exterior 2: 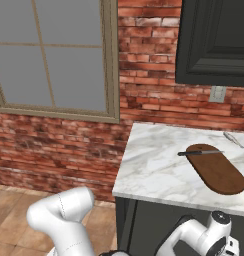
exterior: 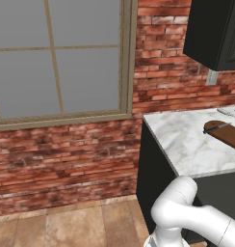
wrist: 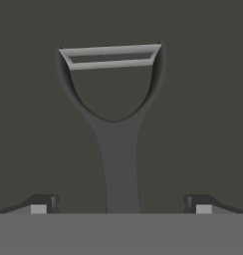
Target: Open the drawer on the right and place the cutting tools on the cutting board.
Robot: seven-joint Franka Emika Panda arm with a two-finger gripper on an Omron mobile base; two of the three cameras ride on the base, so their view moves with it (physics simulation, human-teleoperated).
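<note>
Reddish-brown cutting board (exterior 2: 217, 168) is lying on the marble countertop (exterior 2: 154, 170), a dark-handled knife (exterior 2: 200, 152) resting across its rounded end at 12 o'clock. In the hand view, a Y-shaped peeler (wrist: 115, 124) is lying on a dark surface, its handle passing between the gripper (wrist: 121, 205) fingertips (wrist: 40, 205), which are standing wide apart, touching nothing.

Arm folded low, claw spread wide

In the hand view the claw (wrist: 121, 204) stands fully parted, its two dark fingertips (wrist: 44, 203) far apart at the bottom edge. The white arm (exterior 2: 64, 215) bends down steeply, its wrist (exterior 2: 219, 235) low.
</note>
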